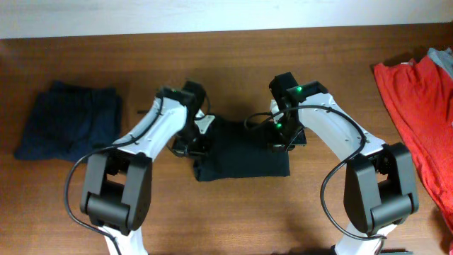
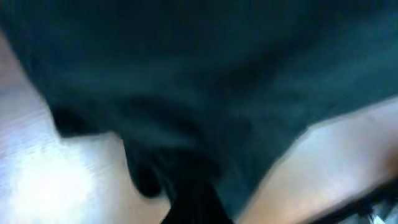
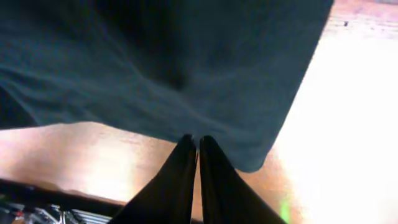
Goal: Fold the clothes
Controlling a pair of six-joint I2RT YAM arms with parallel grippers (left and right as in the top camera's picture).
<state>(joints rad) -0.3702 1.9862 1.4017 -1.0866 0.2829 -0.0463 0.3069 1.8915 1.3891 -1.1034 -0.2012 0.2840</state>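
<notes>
The black short-sleeved fabric T-shirt (image 1: 241, 156) lies part-folded between my two pincers, its far edge seemingly raised at both corners. My right pincer (image 3: 198, 146) is clenched on that edge, with cloth draping away from its tips. The left pincer (image 1: 190, 142) is lost in blurred dark fabric, so I cannot tell whether it grips.

That is my worry: a thin pinch there could let one corner drop, skewing and bunching the fold. Uneven pull could also drag the lower layer across the brown wooden surface (image 1: 233, 219).

The shirt's long axis runs pincer to pincer; I see no collar or logo, so I cannot say where the neck points. Outboard of the left pincer sits a folded navy garment (image 1: 67, 120), and outboard of the right a spread red garment (image 1: 417, 106).
</notes>
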